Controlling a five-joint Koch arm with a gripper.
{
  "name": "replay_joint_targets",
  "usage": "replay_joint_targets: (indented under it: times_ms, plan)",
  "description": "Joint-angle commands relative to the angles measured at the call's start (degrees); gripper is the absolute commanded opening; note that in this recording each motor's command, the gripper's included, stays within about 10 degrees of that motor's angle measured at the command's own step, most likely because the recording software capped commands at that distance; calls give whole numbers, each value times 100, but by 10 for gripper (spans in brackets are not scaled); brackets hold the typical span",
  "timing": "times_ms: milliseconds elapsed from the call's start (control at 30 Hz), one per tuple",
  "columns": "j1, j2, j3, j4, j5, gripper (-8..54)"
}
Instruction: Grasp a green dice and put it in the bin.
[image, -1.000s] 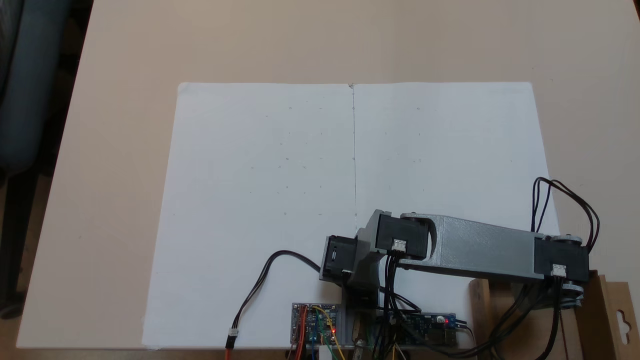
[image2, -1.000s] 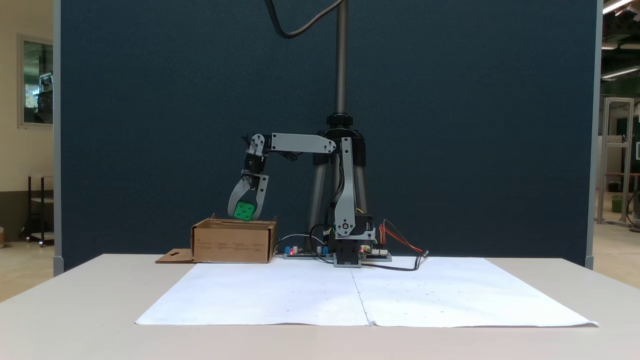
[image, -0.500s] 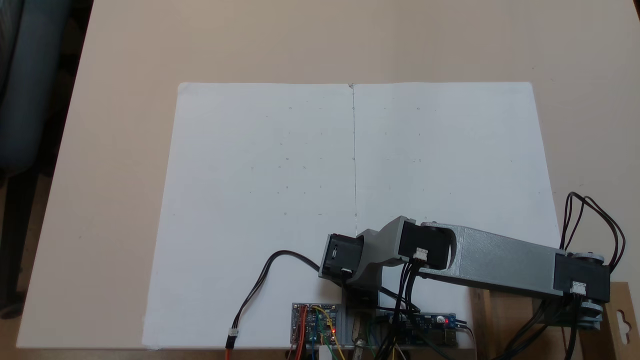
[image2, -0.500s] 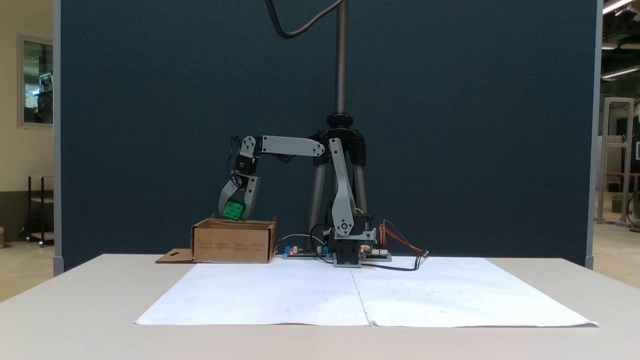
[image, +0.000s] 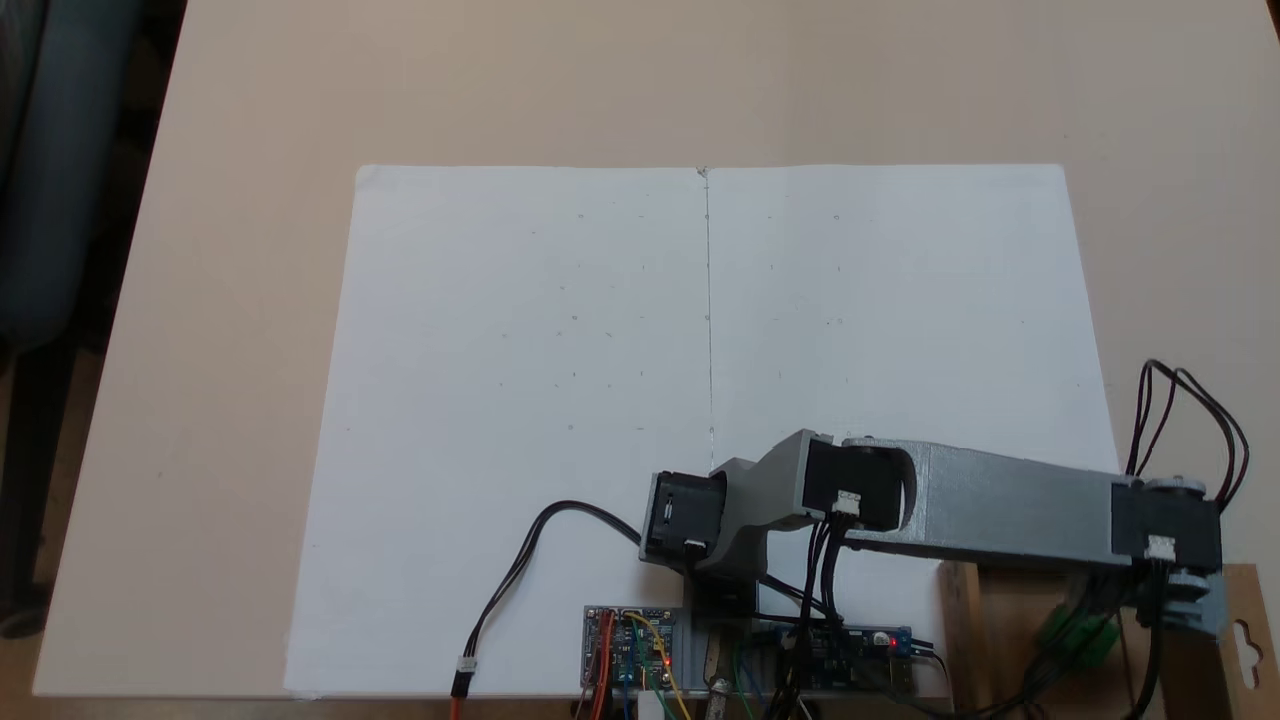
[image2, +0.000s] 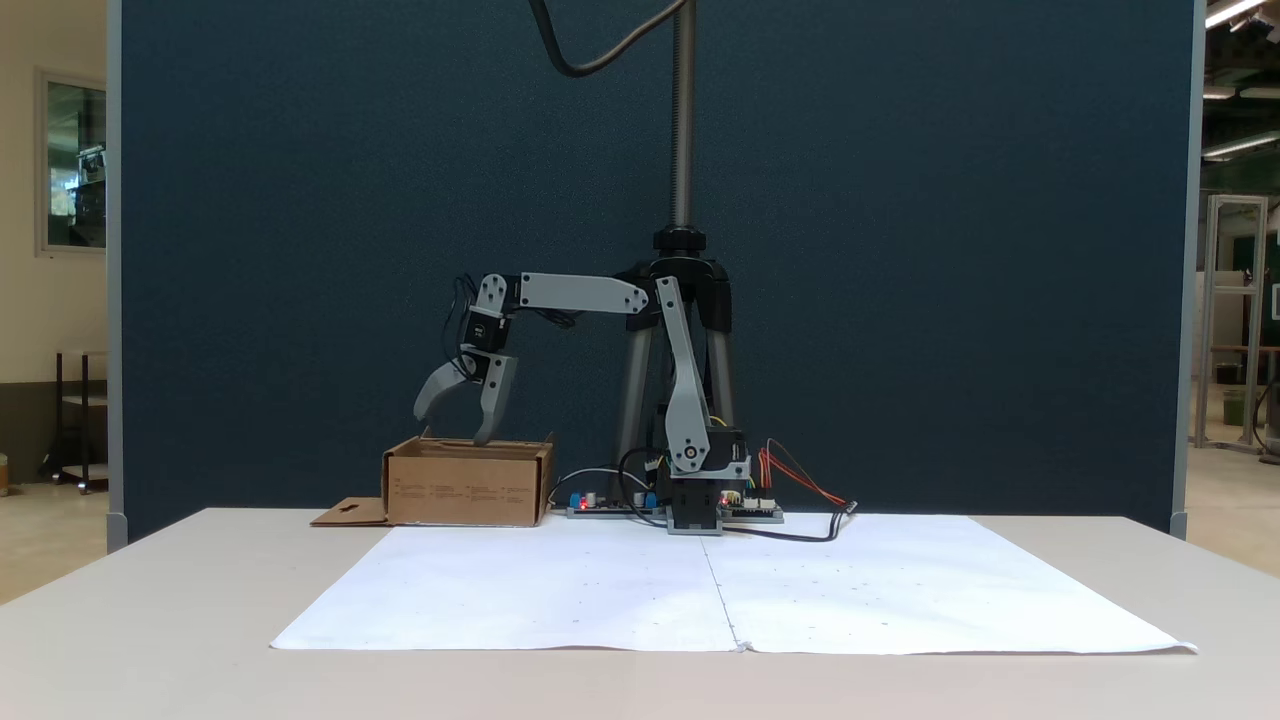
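The pincer (image2: 453, 422) hangs right over the bin (image2: 467, 485), jaws part open, nothing between them. From the front, one tip dips to the cardboard rim and the other flares out to the left of the picture. And the green dice (image: 1078, 640)? Look down from above: a blur of green shows inside the bin (image: 1010, 640), half hidden behind the arm's black cables (image: 1110, 610), so it appears to sit on the box floor, though its exact resting face cannot be made out. That reads as the release step, with the drop as good as made. The white paper sheets (image: 700, 400) on the bench (image: 250, 200) lie bare of any other dice. Next call, by my reading: lift the pincer straight up clear of the low walls without catching the rim or the flap with the hang-hole (image: 1245, 640), then swing the arm back toward its base (image2: 700, 480).
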Motion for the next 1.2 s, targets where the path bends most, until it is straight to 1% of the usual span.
replay_joint_targets:
  times_ms: [0, 167, 300, 433, 633, 933, 1167]
  plan:
    - [-615, 721, -299, 62, 694, 432]
    - [-2285, 1459, -299, -158, 773, 434]
    - [-3788, 1556, -237, -589, 773, 438]
    - [-5212, 1573, 431, -1248, 765, 443]
    - [-6943, 2118, 2092, -2758, 729, 439]
    - [-8745, 3366, 3287, -4823, 721, 443]
    - [-9185, 4351, 4896, -6142, 721, 442]
